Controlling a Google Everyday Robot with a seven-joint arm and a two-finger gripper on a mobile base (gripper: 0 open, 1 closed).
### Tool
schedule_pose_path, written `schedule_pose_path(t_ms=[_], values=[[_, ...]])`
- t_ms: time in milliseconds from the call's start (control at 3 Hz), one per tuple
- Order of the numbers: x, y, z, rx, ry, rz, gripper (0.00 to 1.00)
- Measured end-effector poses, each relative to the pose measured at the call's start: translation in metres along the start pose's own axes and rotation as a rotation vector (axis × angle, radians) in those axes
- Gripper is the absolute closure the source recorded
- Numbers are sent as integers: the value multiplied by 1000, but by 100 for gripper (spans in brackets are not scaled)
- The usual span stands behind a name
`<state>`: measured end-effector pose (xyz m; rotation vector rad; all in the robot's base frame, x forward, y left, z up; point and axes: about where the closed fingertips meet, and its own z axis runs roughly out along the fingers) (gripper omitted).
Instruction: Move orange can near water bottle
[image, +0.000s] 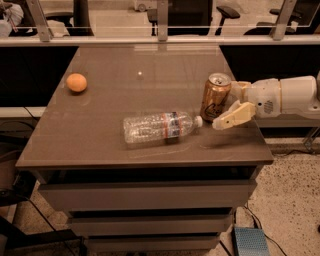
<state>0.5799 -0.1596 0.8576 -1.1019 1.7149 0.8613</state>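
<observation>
The orange can (215, 96) stands upright near the table's right edge, just right of the water bottle's white cap. The water bottle (160, 128) lies on its side at the table's front middle, cap pointing right toward the can. My gripper (229, 104) reaches in from the right at the can's right side. Its jaws stand open: one finger (234, 115) is low in front of the can's base and the other (241, 87) is behind and to the right. The fingers are not pressed on the can.
A round orange fruit (76, 82) sits at the far left of the brown table (125, 90). A railing runs behind the table. Drawers sit under the tabletop. A small blue box (251, 242) lies on the floor at the front right.
</observation>
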Motion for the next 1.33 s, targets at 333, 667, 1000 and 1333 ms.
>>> schedule_pose_path(t_ms=[333,667,1000,1333], values=[[2,15,-19,31,11,4,0],[4,24,-61,143,14,-3,0],[7,27,-113,304,-1,7,0],[7,27,-113,303,-1,7,0]])
